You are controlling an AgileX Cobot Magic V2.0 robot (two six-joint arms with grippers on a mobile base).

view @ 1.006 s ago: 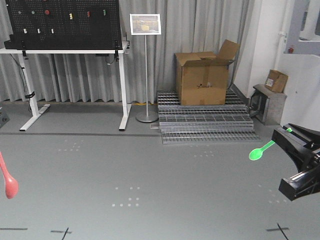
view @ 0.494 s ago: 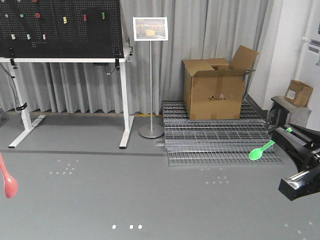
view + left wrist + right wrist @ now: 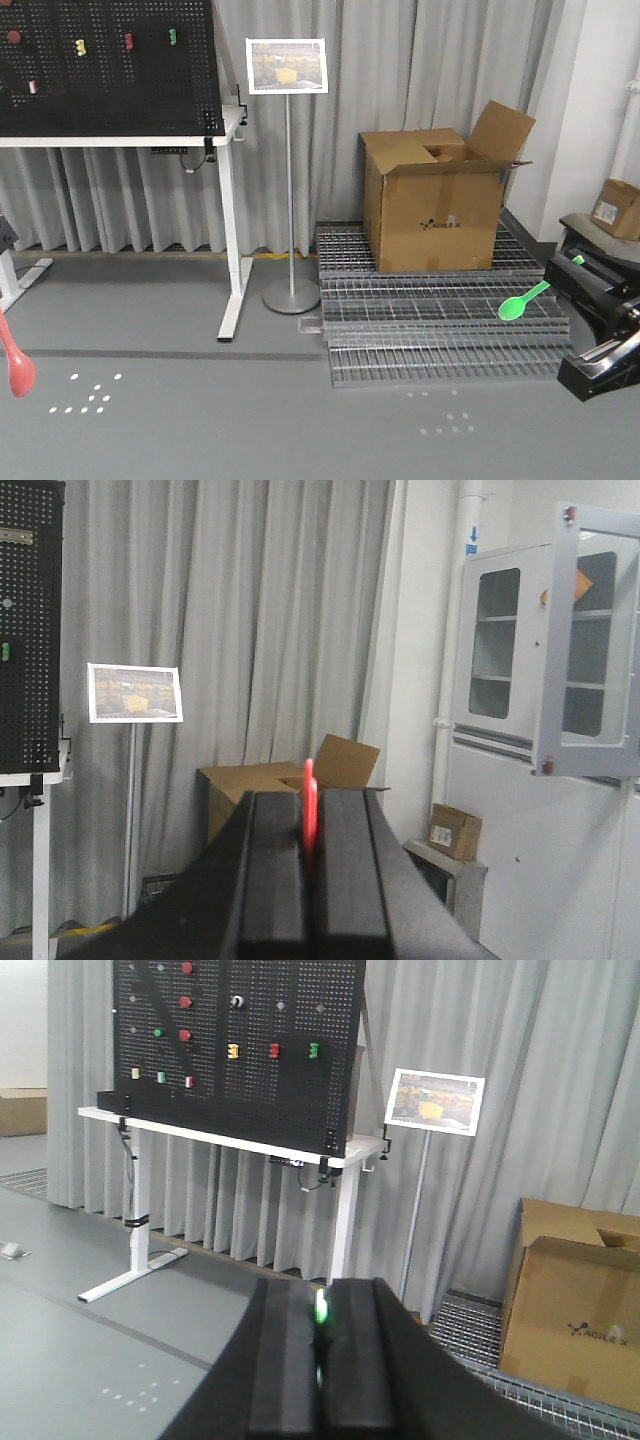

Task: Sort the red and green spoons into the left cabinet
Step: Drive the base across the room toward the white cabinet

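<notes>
Green spoon (image 3: 520, 305) inside right claw (image 3: 318, 1360); red spoon (image 3: 18, 368) inside left claw (image 3: 310, 880)

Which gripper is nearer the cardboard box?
Right. The right gripper, holding the green spoon, is just right of the cardboard box in frame; the left gripper, holding the red spoon, is far left.

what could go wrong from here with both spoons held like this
The thin red plastic spoon hangs bowl-down from the left gripper, pinched only by its handle; a jolt might swing or slip it.
The bright green plastic spoon juts well past the right gripper, so it could snag first on anything approached.
The raised metal grating platform lies on the floor ahead; the mobile base might catch its edge.
</notes>
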